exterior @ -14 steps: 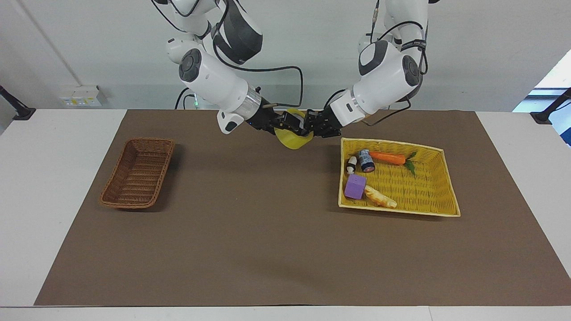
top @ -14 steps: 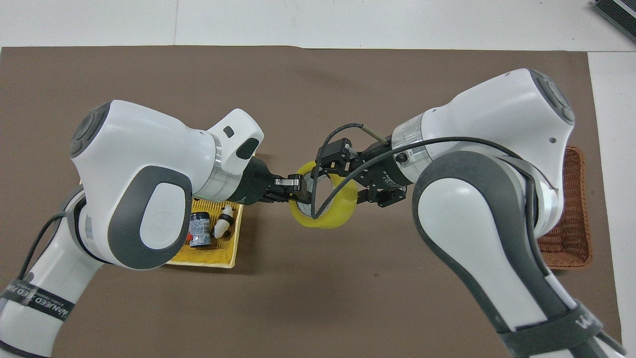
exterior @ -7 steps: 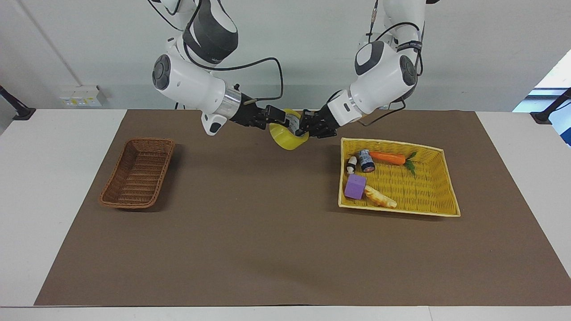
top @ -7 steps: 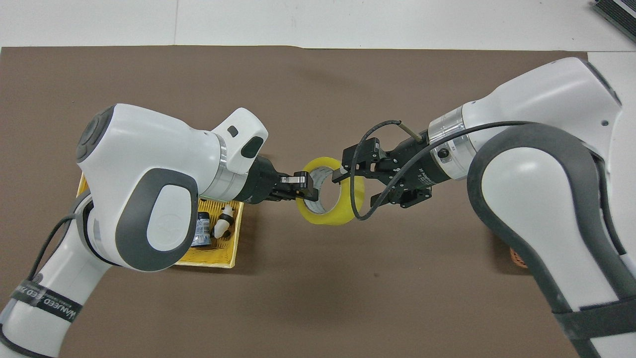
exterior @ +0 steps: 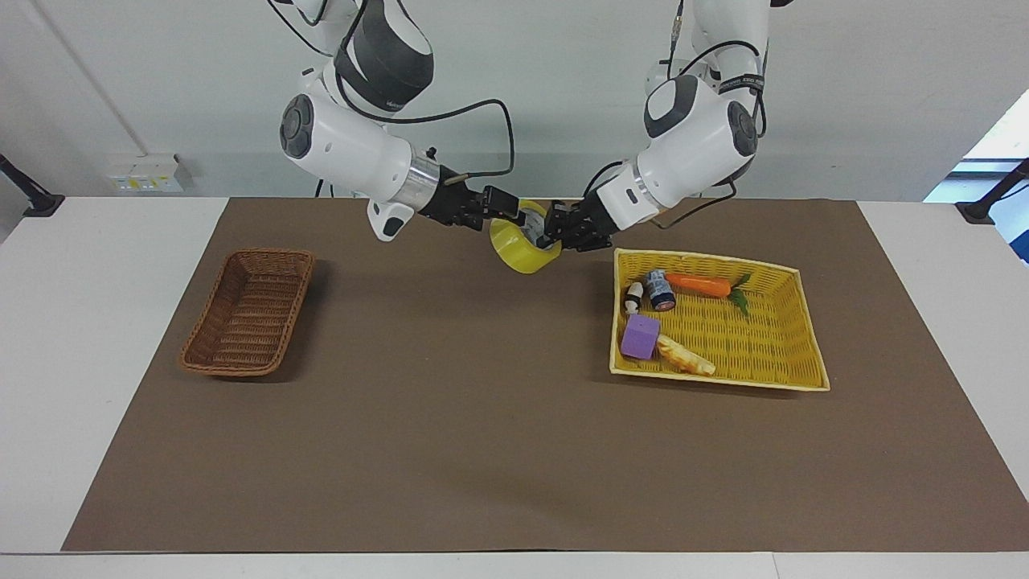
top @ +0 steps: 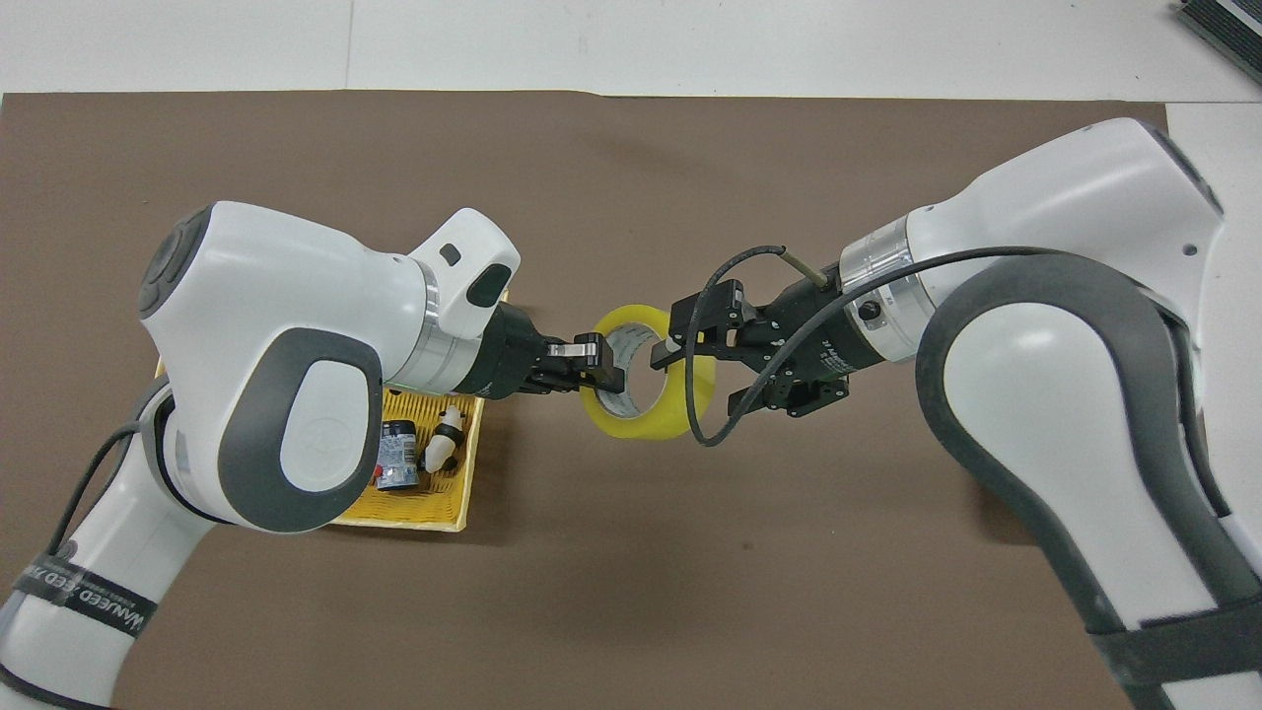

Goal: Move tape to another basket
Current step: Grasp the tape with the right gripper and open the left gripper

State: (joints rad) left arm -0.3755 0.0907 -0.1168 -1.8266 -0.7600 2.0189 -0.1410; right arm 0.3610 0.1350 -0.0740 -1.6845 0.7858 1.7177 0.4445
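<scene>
Yellow translucent packing-tape roll (exterior: 524, 246) with a white core hangs in mid-air over the brown mat, beside the yellow woven tray basket (exterior: 792, 338) — a handover in progress. Left gripper (exterior: 556, 232) is clamped on its rim; right gripper (exterior: 505, 215), fingers spread, straddles the other rim. Next: right closes, left releases, carry to the dark-brown wicker basket (exterior: 211, 354). Since a second ago, only the right arm has risen slightly.

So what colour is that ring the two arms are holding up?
Yellow tape with a white core, clearest in the overhead view.
</scene>
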